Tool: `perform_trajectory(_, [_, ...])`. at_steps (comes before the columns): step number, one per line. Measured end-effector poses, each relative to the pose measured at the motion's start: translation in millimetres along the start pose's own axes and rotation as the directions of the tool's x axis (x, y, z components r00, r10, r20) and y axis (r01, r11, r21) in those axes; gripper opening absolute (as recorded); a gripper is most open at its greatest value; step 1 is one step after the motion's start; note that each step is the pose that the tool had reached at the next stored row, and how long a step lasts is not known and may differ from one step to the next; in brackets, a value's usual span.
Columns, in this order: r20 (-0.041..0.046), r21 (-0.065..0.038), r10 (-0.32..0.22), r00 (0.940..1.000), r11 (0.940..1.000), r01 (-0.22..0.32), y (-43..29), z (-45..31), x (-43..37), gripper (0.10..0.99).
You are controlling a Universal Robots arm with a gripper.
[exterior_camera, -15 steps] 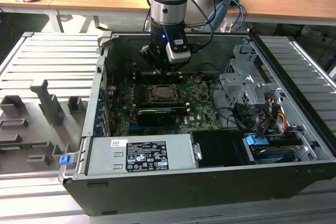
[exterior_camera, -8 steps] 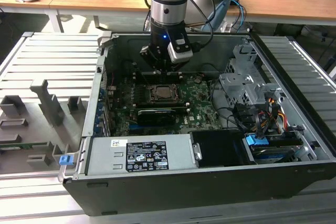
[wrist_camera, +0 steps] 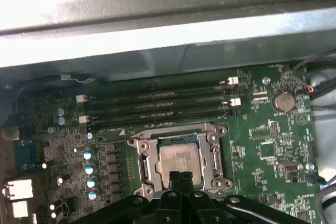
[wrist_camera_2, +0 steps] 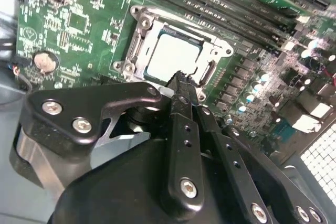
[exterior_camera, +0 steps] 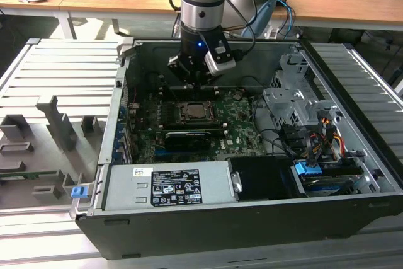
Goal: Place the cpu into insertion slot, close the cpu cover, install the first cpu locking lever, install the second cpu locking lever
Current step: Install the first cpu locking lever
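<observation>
The cpu (exterior_camera: 192, 113) lies flat in the insertion slot (exterior_camera: 178, 120) on the green board, its pale silver face up. In both wrist views the cpu (wrist_camera_2: 170, 56) (wrist_camera: 180, 158) shows through the cut-out of the cpu cover (wrist_camera_2: 212, 56) (wrist_camera: 214, 153), a silver frame lying down around it. My gripper (exterior_camera: 196, 82) hangs inside the case just above the socket's edge. Its black fingers (wrist_camera_2: 182, 108) are pressed together, with the gripper (wrist_camera_2: 181, 77) (wrist_camera: 181, 176) shut on nothing and its tip over the cpu's rim. I can make out a locking lever.
The grey power supply (exterior_camera: 167, 187) fills the case's near side. A drive cage (exterior_camera: 289, 99) and cable bundle (exterior_camera: 315, 140) sit at the exterior view's right. Long black memory slots (wrist_camera: 157, 103) run beside the socket, near the case wall (wrist_camera: 157, 24). A grey fixture tray (exterior_camera: 50, 130) lies outside.
</observation>
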State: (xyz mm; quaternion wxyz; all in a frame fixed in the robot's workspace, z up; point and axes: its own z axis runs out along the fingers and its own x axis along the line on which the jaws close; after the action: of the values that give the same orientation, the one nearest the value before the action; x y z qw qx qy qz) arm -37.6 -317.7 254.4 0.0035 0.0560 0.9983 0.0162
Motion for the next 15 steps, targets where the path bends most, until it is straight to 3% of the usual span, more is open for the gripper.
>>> perform_trajectory(2, [-0.0015,-0.01,-0.011,0.9999,0.9999,0.011,-0.2,0.0,0.0,0.106])
perform_trajectory(7, [-0.0038,-0.011,-0.082,0.9966,0.9966,0.082,-0.3,0.3,0.1,0.106])
perform_trajectory(15, [-0.0043,-0.011,-0.097,0.9953,0.9952,0.097,-0.3,0.4,0.1,0.106])
